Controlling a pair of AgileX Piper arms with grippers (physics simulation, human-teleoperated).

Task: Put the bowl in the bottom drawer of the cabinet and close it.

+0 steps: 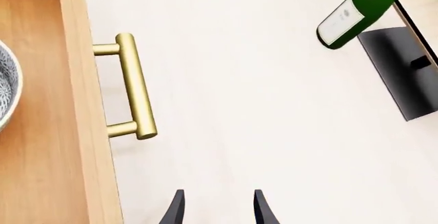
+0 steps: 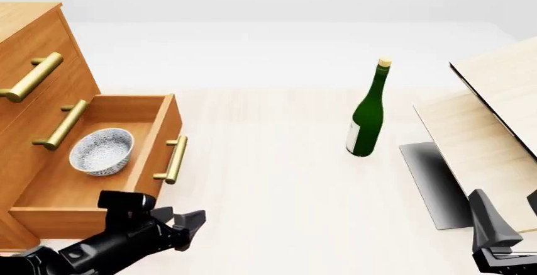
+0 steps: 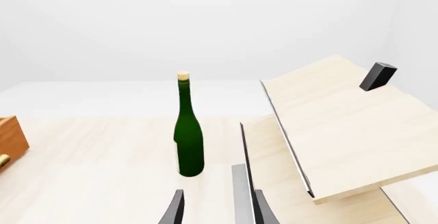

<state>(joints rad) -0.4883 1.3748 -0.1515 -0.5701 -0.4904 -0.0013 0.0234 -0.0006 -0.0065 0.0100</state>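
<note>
So the bowl (image 2: 102, 151) was already sitting inside the bottom drawer (image 2: 84, 193), upright on the plain wood floor of the box, a bit toward the back and well clear of the drawer front. That drawer was pulled all the way out of the cabinet (image 2: 25, 67), so as far as I could judge the only bit left was shutting it.

Brass bar handle (image 2: 175, 159) on the drawer front ran lengthwise along the front panel, and in the left wrist view it (image 1: 133, 85) sat ahead of the fingers and off to the drawer side, not lined up between them. The left end effector (image 2: 186, 224) hung just off the near corner of the drawer front, on the open-worktop side, with its fingers parted a modest way and nothing between them. To close it the push would need to go against the front panel, square to that handle's long axis, toward the cabinet body.

The left arm was clearly the closer one. The right end effector (image 2: 491, 237) was way over on the far side of the worktop (image 2: 277, 180) by the pale wooden boards (image 2: 495, 111), fingers also apart and empty. A green bottle (image 2: 368, 114) stood upright between the two arms, well apart from the drawer, so it shouldn't be in the way.
</note>
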